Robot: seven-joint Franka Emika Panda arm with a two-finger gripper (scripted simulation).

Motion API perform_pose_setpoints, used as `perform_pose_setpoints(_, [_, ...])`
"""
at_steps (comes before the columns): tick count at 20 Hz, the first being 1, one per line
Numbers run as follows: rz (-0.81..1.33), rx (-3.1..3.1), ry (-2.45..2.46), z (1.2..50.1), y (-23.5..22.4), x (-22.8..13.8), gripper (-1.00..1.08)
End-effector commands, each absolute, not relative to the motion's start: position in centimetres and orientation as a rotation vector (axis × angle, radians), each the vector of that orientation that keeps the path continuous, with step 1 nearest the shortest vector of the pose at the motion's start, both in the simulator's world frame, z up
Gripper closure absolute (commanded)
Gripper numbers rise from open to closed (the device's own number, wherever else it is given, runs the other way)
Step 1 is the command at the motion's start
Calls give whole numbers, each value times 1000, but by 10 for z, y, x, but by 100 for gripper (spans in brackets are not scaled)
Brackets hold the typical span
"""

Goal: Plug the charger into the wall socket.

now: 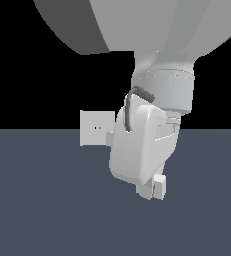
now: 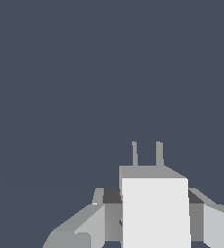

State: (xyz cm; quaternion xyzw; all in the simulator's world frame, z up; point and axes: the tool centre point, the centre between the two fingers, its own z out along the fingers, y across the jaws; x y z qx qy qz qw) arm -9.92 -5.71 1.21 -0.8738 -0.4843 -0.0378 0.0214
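Note:
The charger (image 2: 155,219) is a small white block with two short prongs (image 2: 147,154) on its far end. In the wrist view it sits between my fingers (image 2: 91,224), whose dark pads press on both its sides. My gripper (image 2: 150,196) is shut on it and holds it above the dark grey floor. In the exterior view the gripper (image 1: 155,189) hangs low under the bulky white hand, with a small white block (image 1: 160,187) at its tip. The wall socket (image 1: 96,128) is a flat upright white plate with two tiny holes. It stands behind the hand, which hides its right edge.
The dark grey floor (image 1: 47,200) spreads around the gripper. The arm's large grey upper links (image 1: 152,25) fill the top of the exterior view. The background above the floor is black.

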Motion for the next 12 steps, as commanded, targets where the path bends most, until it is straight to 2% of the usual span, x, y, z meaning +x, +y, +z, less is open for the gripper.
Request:
perform_pose_setpoints(1, [-118, -2709, -1501, 12, -57, -99, 108])
perform_pose_setpoints(12, [-119, -2713, -1494, 13, -56, -98, 108])
